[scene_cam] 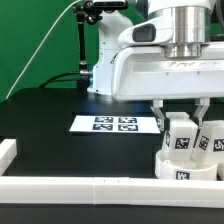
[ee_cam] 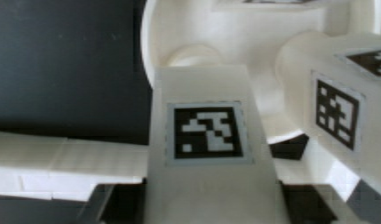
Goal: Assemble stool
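Note:
The round white stool seat lies at the exterior view's lower right, against the white front rail. White blocky legs with square tags stand on it, one in the middle and one to its right. My gripper comes straight down over the middle leg. In the wrist view that tagged leg runs between my dark fingers, which press both its sides. A second tagged leg stands beside it, and the seat shows beyond.
The marker board lies flat on the black table in the middle. A white rail runs along the front edge and also shows in the wrist view. A short white block stands at the exterior view's left. The arm's white base stands behind.

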You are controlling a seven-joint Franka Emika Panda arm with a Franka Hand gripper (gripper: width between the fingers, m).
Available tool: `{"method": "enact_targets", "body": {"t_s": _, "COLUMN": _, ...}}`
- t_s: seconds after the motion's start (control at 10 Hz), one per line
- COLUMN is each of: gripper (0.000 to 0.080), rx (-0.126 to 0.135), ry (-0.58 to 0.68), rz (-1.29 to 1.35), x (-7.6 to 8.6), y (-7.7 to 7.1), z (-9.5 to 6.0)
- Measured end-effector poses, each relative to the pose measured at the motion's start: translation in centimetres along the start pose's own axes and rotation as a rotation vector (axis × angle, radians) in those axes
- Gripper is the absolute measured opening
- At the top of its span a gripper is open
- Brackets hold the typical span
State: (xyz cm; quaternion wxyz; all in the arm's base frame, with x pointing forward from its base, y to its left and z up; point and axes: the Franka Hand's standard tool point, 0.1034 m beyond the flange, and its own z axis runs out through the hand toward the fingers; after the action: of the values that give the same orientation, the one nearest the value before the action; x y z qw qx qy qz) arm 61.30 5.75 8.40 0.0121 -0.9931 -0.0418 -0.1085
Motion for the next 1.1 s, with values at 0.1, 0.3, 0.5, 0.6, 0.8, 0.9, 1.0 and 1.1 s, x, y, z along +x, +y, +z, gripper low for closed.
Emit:
{"method": "enact_targets", "body": {"t_s": 0.1, "gripper": 0.034, "rx": -0.003, "ry": 0.01, "rz": 0.0, "x": 0.0, "y": 0.1, "z": 0.2}}
{"method": "enact_targets", "body": {"t_s": 0.3, "gripper": 0.034, "rx": -0.011, "ry": 0.052, "rz": -0.004, "x": 0.1, "y": 0.2, "z": 0.2}}
{"method": "enact_targets", "body": {"t_s": 0.5, "gripper": 0.0449, "rx": -0.011, "ry": 0.051, "rz": -0.004, "x": 0.1, "y": 0.2, "z": 0.2}}
{"method": "enact_targets", "body": {"t_s": 0.6, "gripper": 0.0576, "rx": -0.01, "ry": 0.051, "rz": -0.004, "x": 0.1, "y": 0.2, "z": 0.2}}
{"method": "enact_targets", "body": {"t_s": 0.8, "gripper": 0.063, "rx": -0.002, "ry": 0.018, "rz": 0.002, "x": 0.2, "y": 0.3, "z": -0.8}}
{"method": "enact_targets", "body": {"t_s": 0.9, "gripper": 0.0646, "rx": 0.003, "ry": 0.006, "rz": 0.005, "x": 0.2, "y": 0.3, "z": -1.4}}
{"method": "enact_targets", "body": {"t_s": 1.0, "gripper": 0.0646, "rx": 0.008, "ry": -0.01, "rz": 0.008, "x": 0.3, "y": 0.5, "z": -2.1}}
{"method": "enact_targets", "body": {"t_s": 1.1, "gripper": 0.0646, "rx": 0.008, "ry": -0.007, "rz": 0.01, "x": 0.7, "y": 0.7, "z": -2.6}}
